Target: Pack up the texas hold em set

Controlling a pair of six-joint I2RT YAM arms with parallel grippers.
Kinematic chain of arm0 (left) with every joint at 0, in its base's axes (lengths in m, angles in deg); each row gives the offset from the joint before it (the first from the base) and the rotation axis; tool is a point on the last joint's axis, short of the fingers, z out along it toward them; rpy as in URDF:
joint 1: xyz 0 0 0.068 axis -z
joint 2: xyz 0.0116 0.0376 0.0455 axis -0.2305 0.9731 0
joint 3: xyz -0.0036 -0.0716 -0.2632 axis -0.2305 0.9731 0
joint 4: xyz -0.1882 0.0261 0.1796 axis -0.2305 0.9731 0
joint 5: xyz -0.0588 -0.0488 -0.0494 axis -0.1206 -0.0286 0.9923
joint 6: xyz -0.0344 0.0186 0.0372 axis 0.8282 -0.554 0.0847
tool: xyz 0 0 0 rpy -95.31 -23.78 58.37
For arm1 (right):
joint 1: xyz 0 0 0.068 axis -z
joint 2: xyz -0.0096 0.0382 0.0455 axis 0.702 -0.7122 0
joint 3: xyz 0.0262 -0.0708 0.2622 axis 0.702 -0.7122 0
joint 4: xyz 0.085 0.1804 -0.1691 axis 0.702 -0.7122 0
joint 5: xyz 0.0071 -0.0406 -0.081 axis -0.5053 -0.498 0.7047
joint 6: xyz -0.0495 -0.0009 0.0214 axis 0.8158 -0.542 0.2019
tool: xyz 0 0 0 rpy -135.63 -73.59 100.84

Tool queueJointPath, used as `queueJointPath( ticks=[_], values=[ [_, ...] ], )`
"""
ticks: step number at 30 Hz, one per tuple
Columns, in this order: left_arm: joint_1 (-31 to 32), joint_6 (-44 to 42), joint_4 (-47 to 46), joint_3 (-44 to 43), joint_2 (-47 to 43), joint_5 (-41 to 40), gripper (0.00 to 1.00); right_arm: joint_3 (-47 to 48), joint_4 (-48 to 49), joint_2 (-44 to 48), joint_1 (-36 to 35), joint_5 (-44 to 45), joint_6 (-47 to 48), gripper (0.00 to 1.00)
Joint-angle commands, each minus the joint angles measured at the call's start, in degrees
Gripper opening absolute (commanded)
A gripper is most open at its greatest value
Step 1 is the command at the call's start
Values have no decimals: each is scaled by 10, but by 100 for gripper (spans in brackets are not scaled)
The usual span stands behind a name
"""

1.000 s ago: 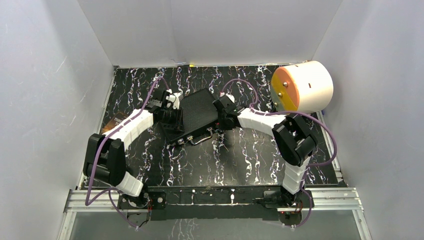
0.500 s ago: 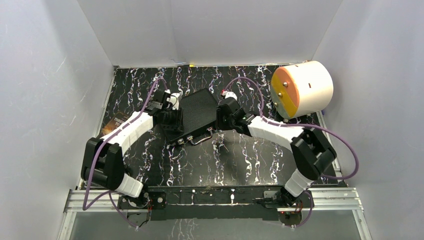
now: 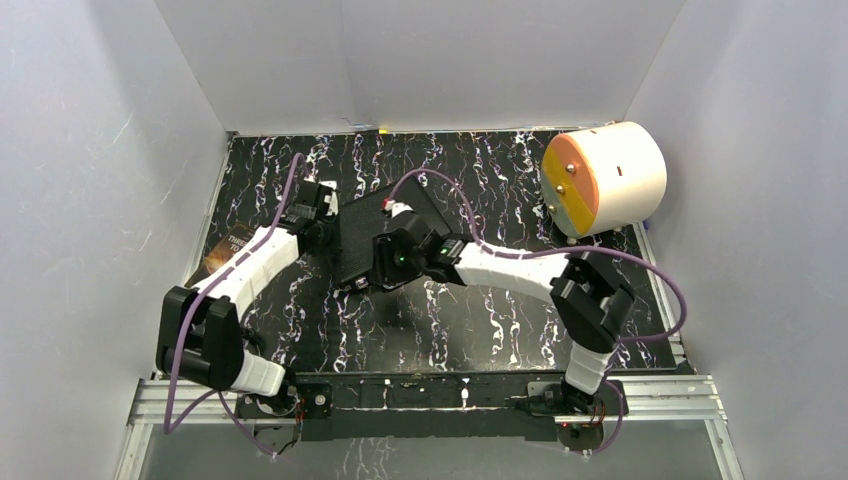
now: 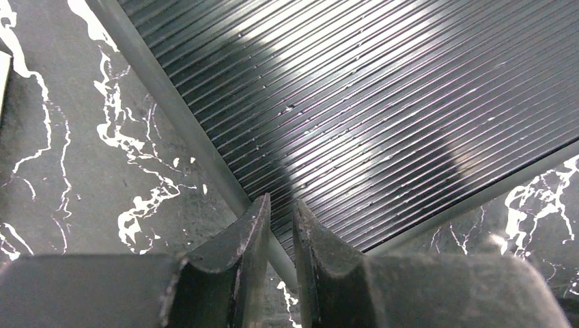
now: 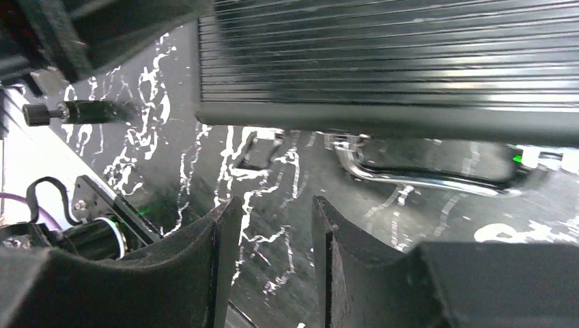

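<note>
The black ribbed poker case (image 3: 370, 228) lies flat and closed at the table's middle left. In the left wrist view its ribbed lid (image 4: 382, 102) fills much of the frame, and my left gripper (image 4: 280, 205) hovers over its metal left rim, fingers almost together with nothing between them. From above, the left gripper (image 3: 322, 205) sits at the case's left edge. My right gripper (image 3: 388, 262) hangs over the case's near edge. In its wrist view the right gripper (image 5: 272, 205) is open and empty, facing the front wall, where a chrome handle (image 5: 423, 179) and a latch (image 5: 256, 154) show.
A white cylinder with an orange face (image 3: 605, 172) lies at the back right. A brown booklet (image 3: 228, 248) rests by the left wall. The black marbled tabletop (image 3: 470, 320) stretches in front of the case. White walls close in three sides.
The right arm has swung left from the case's right side to its near edge. The case still lies in about the same place. The left gripper has drawn back to the left rim.
</note>
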State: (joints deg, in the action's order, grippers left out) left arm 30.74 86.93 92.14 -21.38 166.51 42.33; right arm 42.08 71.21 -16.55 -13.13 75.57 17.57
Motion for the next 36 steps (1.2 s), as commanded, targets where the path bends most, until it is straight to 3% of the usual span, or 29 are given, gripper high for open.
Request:
queueJointPath(
  ticks=[1, 14, 23, 33, 36],
  values=[
    [0, -5, 30, -8, 25, 11, 17, 53, 14, -40, -17, -31, -26, 51],
    [0, -17, 59, -14, 61, 12, 15, 83, -8, -86, -25, -31, -41, 30],
    [0, -21, 59, -13, 62, 16, 15, 85, 18, -77, -26, -24, -34, 44],
    [0, -23, 60, -13, 67, 21, 15, 106, 6, -110, -27, -23, -41, 47],
    [0, -24, 61, -13, 68, 21, 15, 111, -7, -117, -26, -16, -43, 43]
  ],
)
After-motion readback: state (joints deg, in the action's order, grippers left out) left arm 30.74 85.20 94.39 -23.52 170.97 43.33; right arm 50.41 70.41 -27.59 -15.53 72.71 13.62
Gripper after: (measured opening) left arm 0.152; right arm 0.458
